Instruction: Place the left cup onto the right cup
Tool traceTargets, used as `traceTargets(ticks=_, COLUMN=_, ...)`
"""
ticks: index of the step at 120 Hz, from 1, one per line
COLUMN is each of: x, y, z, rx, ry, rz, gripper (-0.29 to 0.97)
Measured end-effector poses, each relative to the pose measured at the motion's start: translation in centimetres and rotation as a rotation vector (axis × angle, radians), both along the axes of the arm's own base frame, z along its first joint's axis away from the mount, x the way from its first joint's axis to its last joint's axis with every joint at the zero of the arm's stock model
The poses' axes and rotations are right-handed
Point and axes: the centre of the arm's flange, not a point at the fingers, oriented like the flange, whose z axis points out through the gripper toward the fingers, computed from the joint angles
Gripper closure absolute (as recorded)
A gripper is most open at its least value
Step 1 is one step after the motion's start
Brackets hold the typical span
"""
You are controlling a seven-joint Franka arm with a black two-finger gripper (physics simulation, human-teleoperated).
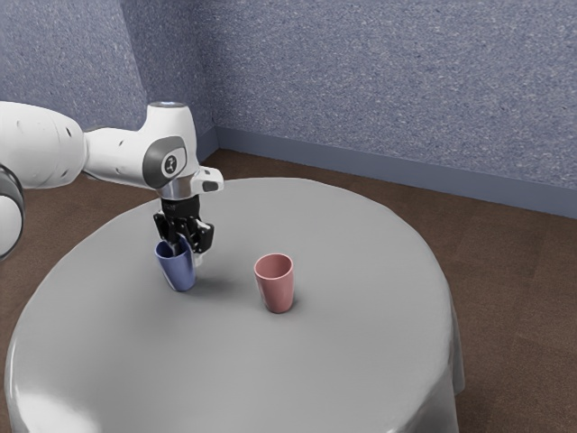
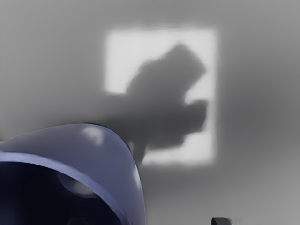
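Note:
The blue cup is on the exterior view's left part of the round grey table, leaning slightly. My black gripper comes down on its rim from above and is still open astride the cup's wall, with one finger inside the cup and one outside. Whether the cup's base touches the table I cannot tell. The pink cup stands upright and apart on the table, a short way toward the exterior view's right of the blue one. In the wrist view the blue cup looms large and blurred just under my hand.
The grey tablecloth hangs over the table's edge all round. A bright square patch on the cloth carries my hand's dark shadow. A brown floor and blue walls lie beyond the table.

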Motion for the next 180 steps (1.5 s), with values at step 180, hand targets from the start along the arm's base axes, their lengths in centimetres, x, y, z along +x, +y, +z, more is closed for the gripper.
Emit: traceTargets(ticks=180, x=-0.1, y=-0.4, z=2.1, rx=0.022, ry=-0.024, rz=0.032, gripper=0.79)
